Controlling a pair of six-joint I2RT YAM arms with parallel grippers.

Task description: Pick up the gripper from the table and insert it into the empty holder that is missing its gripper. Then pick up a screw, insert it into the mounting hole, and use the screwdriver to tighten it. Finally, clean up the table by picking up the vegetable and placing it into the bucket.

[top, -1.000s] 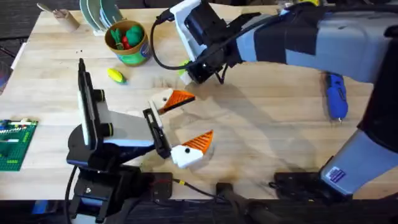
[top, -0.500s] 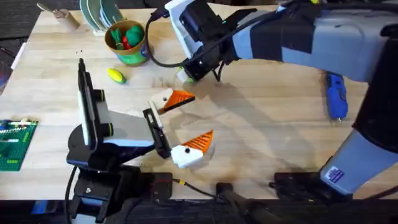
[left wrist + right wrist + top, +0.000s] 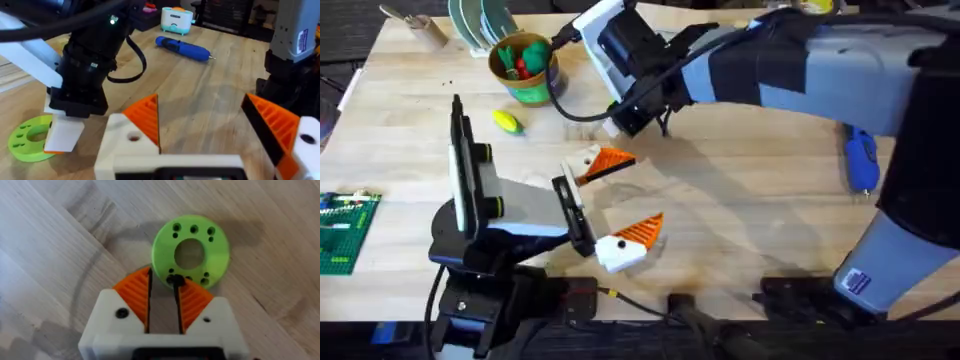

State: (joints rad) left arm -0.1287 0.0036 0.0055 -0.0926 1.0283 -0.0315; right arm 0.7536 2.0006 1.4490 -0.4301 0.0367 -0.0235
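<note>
My right gripper point(image 3: 623, 122) reaches across to the far middle of the table and hangs over the flat green disc point(image 3: 190, 250). Its orange pads point(image 3: 135, 292) stand a narrow gap apart, open, with a small dark screw point(image 3: 174, 280) at their mouth on the disc's rim. My left gripper point(image 3: 638, 190) rests wide open at the table's centre, both white blocks carrying orange tips. No loose gripper or empty holder is in view. The blue screwdriver point(image 3: 862, 155) lies far right. The yellow vegetable point(image 3: 506, 122) lies just in front of the green bucket point(image 3: 525, 72).
The bucket holds red and green toys. A green brick plate point(image 3: 345, 230) sits at the left edge, and plates point(image 3: 480, 20) stand at the back left. From the left wrist I see the right gripper point(image 3: 62, 137) above the disc point(image 3: 27, 145) and the screwdriver point(image 3: 185, 48) beyond.
My right gripper has shifted a little left and slightly toward the front, coming over the green disc. The left arm has barely moved.
</note>
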